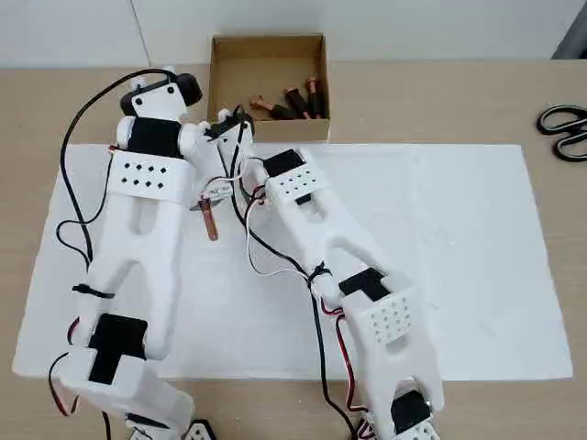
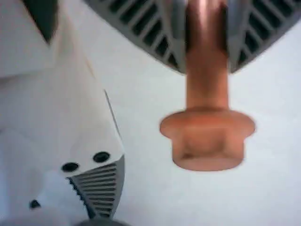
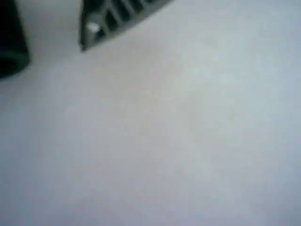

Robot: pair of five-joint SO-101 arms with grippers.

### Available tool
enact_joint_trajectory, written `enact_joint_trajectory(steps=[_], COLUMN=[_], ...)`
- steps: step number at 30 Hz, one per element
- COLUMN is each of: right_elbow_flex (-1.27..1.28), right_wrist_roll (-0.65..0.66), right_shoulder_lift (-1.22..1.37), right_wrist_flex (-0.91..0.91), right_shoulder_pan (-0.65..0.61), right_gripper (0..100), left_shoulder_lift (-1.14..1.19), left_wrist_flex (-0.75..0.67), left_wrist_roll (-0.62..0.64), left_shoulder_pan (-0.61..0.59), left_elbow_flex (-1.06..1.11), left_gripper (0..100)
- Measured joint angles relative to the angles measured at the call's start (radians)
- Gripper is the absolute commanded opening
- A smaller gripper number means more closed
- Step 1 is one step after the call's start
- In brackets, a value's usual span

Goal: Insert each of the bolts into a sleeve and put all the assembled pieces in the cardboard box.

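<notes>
A: What is the bolt (image 2: 207,136) made of, by the look of it?

B: Copper-coloured metal, smooth and faintly shiny. A round shaft widens into a flat flange, then ends in a blocky head with flattened sides.

A: And where does it sit?

B: In the left pincer (image 2: 207,28), which pinches it. Two grey pads (image 2: 150,28), ribbed like a grille, press on the shaft from either side. The flange and head stick out free past the tips, above the white sheet (image 1: 459,257).

A: Paper, that sheet?

B: It looks thin and matt, and it covers most of the pale wooden bench (image 1: 569,220). From the high view the bolt hangs between the two white plastic arms (image 1: 138,238), near the cardboard box (image 1: 220,73) but apart from it.

A: Tell me about the box.

B: Square, brown, open on top, with upright walls. Several assembled pieces (image 1: 292,103) lie together inside, against the wall nearest the arms, each partly copper-coloured and partly black.

A: And the right pincer (image 2: 94,186)?

B: Just beside the bolt, not touching it: a white moulded shell with two dark screw holes. Whether it is spread or pressed together, I cannot tell. Its own wrist view has the sheet close under it.

A: Anything further off?

B: Black-handled scissors (image 1: 564,128) lie on bare wood at the bench's edge, well apart from both arms.
</notes>
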Motion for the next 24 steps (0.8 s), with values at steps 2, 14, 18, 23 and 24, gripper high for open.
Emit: enact_joint_trajectory(steps=[2,14,18,23,24], right_elbow_flex=[-0.002,-0.002,-0.002,-0.002,-0.002], right_wrist_roll=[0.0,0.014,0.014,0.014,0.014], right_shoulder_lift=[0.0,0.002,0.003,0.003,0.003], right_wrist_flex=[0.0,-0.028,-0.028,-0.028,-0.028], right_shoulder_pan=[0.0,0.0,0.0,0.002,0.002], right_gripper=[27.7,21.8,21.2,17.7,17.6], left_shoulder_lift=[0.0,0.0,0.0,0.0,0.0], left_wrist_flex=[0.0,0.0,0.0,0.0,0.0], left_wrist_roll=[0.0,0.0,0.0,0.0,0.0], left_shoulder_pan=[0.0,0.0,0.0,0.0,0.0], left_elbow_flex=[0.0,0.0,0.0,0.005,0.011], left_gripper=[1,1,1,1,1])
